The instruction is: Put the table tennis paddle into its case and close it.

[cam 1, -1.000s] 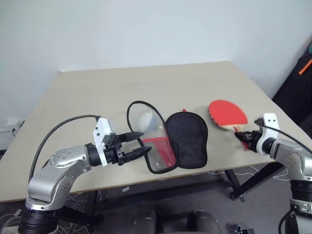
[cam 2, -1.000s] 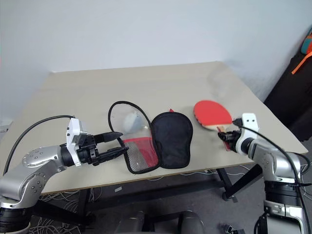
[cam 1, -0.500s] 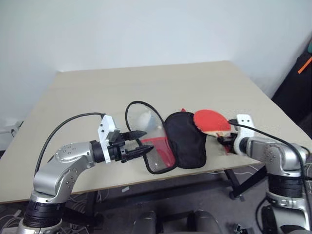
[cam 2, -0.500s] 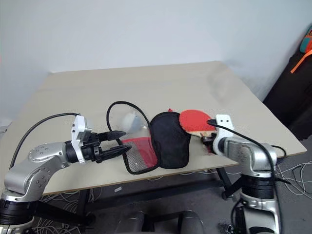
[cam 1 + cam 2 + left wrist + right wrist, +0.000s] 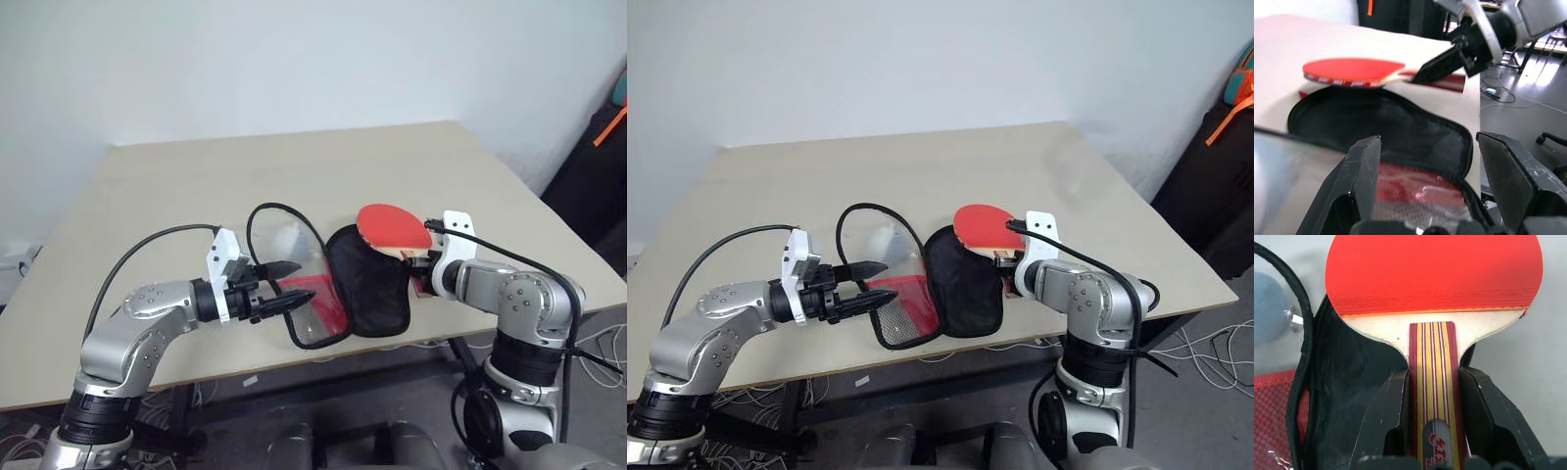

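Paddle transport is what we read across the head views: the table tennis paddle [image 5: 394,226], clamped by its striped handle in the right tool [image 5: 423,277], sat well out toward the right edge of the bench [image 5: 196,176] a second ago and now hangs with its red blade over the upper end of the case [image 5: 370,284]. That puts us in the carry-over step, with insertion and zipping not yet done. The case lies open on the bench, its black fabric half flat and its clear half [image 5: 294,279] propped up toward the left tool [image 5: 294,284], whose fingers stand wide apart and empty just beside the clear half's rim, much where they were before. From the left wrist view we gain what the head views flatten: the paddle [image 5: 1352,72] floats clear above the black half [image 5: 1381,132], not touching it, and the right tool [image 5: 1442,68] grips it from the far side. The right wrist view adds the grip itself, both fingers [image 5: 1388,416] pressed on either flank of the handle [image 5: 1432,382], the blade [image 5: 1432,269] pointing away over the black lining [image 5: 1352,382], with part of the blade out past the case's far rim. We judge the blade must next drop and slide back into the pocket.
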